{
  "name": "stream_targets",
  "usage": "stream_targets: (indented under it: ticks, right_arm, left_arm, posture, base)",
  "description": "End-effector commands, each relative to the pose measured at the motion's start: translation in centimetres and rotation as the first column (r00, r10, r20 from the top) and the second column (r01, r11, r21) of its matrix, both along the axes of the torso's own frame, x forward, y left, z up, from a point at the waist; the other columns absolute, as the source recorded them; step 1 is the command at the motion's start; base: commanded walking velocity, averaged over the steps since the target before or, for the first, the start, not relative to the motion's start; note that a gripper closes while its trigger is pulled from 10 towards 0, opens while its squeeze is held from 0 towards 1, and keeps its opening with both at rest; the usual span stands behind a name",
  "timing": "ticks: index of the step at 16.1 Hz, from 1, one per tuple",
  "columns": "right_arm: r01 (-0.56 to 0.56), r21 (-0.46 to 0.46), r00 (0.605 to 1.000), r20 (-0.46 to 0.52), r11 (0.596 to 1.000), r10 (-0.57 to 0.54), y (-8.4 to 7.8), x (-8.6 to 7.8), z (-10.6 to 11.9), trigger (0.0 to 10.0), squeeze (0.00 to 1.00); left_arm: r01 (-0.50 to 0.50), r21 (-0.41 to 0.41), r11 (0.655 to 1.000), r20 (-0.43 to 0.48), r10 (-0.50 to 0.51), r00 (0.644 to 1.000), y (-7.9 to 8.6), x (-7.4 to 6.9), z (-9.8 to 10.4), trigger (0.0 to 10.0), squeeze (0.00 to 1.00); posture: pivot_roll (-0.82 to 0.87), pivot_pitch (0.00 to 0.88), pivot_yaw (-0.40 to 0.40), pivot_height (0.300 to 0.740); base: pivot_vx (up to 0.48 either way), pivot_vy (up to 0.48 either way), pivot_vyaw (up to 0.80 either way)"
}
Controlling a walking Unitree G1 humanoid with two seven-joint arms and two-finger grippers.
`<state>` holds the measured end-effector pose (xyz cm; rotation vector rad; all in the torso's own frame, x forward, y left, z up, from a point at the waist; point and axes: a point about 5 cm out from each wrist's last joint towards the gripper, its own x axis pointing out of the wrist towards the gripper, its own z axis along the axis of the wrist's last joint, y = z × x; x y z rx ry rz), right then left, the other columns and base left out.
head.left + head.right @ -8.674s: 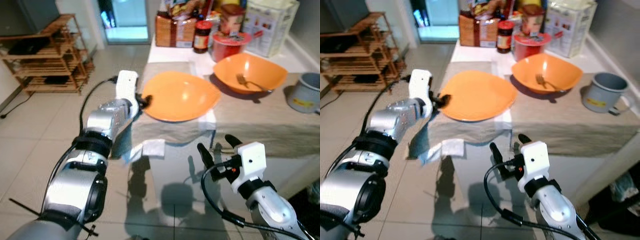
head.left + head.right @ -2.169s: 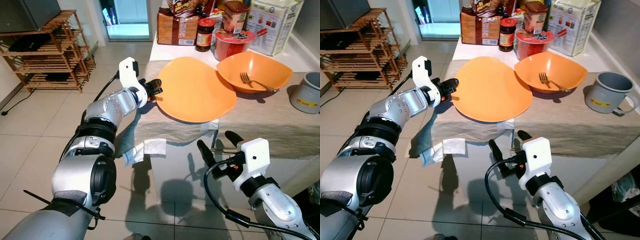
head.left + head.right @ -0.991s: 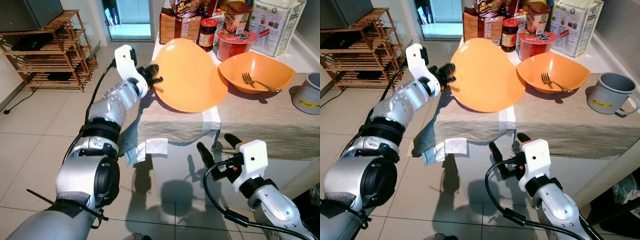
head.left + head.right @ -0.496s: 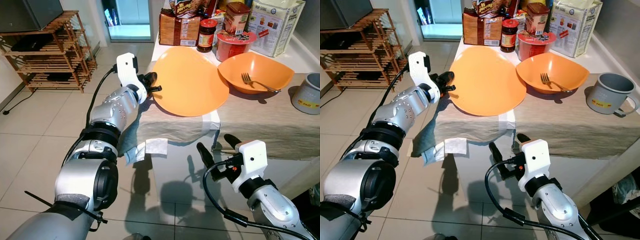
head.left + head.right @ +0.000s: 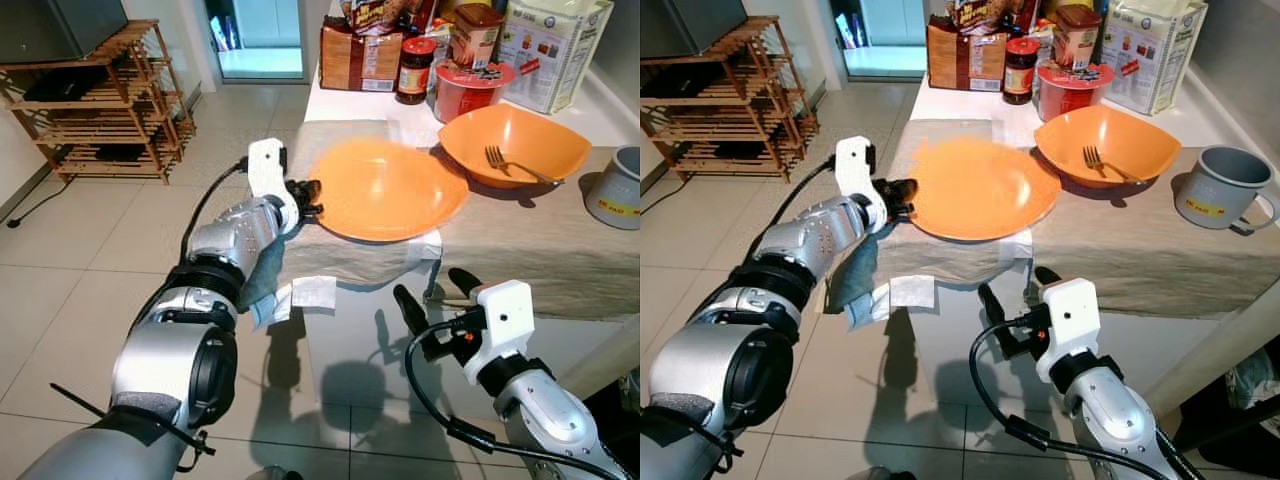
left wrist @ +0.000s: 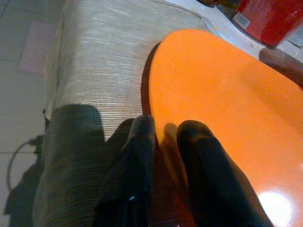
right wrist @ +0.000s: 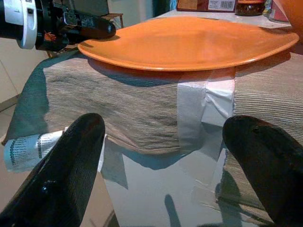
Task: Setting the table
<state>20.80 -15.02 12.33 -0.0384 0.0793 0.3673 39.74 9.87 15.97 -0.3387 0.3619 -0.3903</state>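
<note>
Orange plate (image 5: 388,187) & bowl (image 5: 513,143), beige ribbed cloth (image 5: 530,235), grey mug (image 5: 613,188), red tub (image 5: 464,88).

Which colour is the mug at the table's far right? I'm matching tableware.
Grey, with a yellow label; the mug shows best in the right eye view.

On the table (image 5: 560,250): one plate (image 5: 385,190), one bowl (image 5: 515,145) behind it with one fork (image 5: 505,163) inside, and one grey mug (image 5: 612,190). Beyond the plate stand two jars (image 5: 412,70), one red tub (image 5: 468,88) and one white box (image 5: 555,50). Two grippers: left (image 5: 308,197), right (image 5: 435,295).
</note>
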Motion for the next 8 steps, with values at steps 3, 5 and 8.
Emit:
stream_targets:
  ticks: [3, 5, 8]
  right_arm:
    - [-0.008, -0.008, 1.000, 0.003, 1.000, 0.008, 0.2, 0.2, -0.1, 10.0, 0.00]
    - [-0.007, -0.008, 1.000, 0.002, 1.000, 0.007, 0.2, 0.1, -0.1, 10.0, 0.00]
    - [-0.011, -0.012, 1.000, 0.000, 1.000, 0.011, 0.2, 0.0, -0.3, 10.0, 0.00]
  left_arm:
    - [0.019, 0.015, 1.000, -0.012, -0.019, 1.000, -0.2, 0.0, 0.0, 10.0, 1.00]
    - [0.026, 0.025, 0.999, 0.001, -0.026, 1.000, -0.3, 0.0, 0.2, 10.0, 1.00]
    - [0.038, 0.068, 0.997, 0.093, -0.044, 0.995, -0.4, 0.4, 1.7, 10.0, 1.00]
  posture:
    - [-0.23, 0.007, 0.098, 0.735]
    - [-0.23, 0.003, 0.098, 0.735]
    - [-0.23, 0.000, 0.095, 0.735]
  base:
    - [0.000, 0.000, 0.00]
    - [0.000, 0.000, 0.00]
    - [0.000, 0.000, 0.00]
